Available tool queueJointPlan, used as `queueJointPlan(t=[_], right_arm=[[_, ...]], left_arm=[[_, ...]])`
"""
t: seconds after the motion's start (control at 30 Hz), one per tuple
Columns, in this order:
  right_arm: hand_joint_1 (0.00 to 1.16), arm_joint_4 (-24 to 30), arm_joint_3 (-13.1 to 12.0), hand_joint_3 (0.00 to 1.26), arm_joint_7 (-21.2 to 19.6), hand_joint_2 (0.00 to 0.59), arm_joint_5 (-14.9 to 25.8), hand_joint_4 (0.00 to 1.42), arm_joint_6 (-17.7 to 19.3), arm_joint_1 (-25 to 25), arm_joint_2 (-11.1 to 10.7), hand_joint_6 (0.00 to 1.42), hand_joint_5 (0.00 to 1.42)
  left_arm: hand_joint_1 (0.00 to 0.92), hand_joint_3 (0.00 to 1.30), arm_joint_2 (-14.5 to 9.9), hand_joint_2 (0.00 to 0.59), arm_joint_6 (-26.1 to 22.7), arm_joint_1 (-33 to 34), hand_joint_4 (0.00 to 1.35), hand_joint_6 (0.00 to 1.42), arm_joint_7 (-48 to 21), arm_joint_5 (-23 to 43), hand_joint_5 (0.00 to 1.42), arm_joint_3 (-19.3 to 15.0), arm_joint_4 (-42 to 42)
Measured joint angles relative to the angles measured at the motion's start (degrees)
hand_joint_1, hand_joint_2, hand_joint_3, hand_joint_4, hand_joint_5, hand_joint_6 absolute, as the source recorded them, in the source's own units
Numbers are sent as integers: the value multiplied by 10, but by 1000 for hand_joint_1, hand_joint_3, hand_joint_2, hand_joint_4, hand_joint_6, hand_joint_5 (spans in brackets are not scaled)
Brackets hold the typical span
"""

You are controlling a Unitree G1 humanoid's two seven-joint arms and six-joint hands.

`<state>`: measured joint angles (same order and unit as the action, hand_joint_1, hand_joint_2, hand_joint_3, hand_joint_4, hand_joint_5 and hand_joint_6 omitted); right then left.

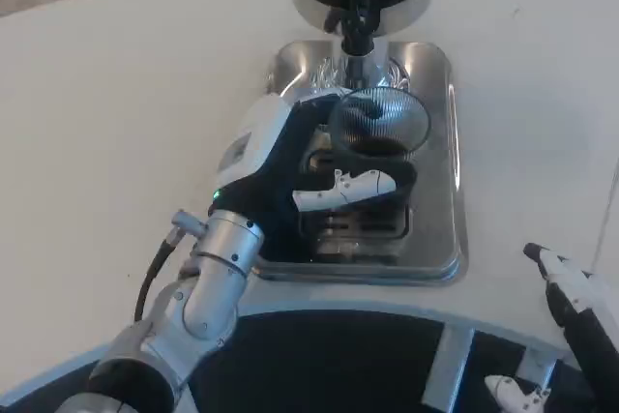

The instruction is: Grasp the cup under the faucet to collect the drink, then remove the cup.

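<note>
The cup [379, 123], clear and ribbed with dark drink in its base, was held above the steel drip tray [440, 191] directly beneath the black faucet [358, 18]. The left hand [308, 163] reached in from seven o'clock, fingers wrapped around the cup's lower wall, one white finger [346, 188] crossing at six o'clock. The right hand [571, 311] rested at four o'clock, well apart, fingers spread and holding nothing.

Single head view: looks steeply down from robot's head over white table [116, 94], close range, facing forward.
</note>
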<state>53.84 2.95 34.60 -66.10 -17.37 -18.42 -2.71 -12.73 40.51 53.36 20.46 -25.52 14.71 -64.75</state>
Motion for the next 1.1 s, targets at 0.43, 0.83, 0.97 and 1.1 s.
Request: queueJointPlan(t=[0.43, 0.83, 0.97, 1.1], right_arm=[[598, 0, 0, 25, 0, 384, 0, 0, -2, -2, 2, 77, 0], [591, 0, -7, 25, 0, 378, 5, 0, -2, -5, 0, 93, 0], [591, 0, -10, 25, 0, 377, 8, 0, -2, 1, 0, 94, 0], [588, -2, -10, 25, 0, 380, 9, 0, -2, 6, -1, 95, 0]], left_arm=[[495, 980, 2, 92, 1, -9, 1070, 158, 44, -1, 832, 1, 1], [516, 1060, -8, 74, 16, -24, 1180, 239, 57, 0, 1078, -2, 5], [523, 1060, -28, 67, 35, -38, 1192, 239, 49, 2, 1085, -8, 12], [524, 1060, -43, 65, 47, -48, 1193, 242, 36, 5, 1088, -22, 17]])
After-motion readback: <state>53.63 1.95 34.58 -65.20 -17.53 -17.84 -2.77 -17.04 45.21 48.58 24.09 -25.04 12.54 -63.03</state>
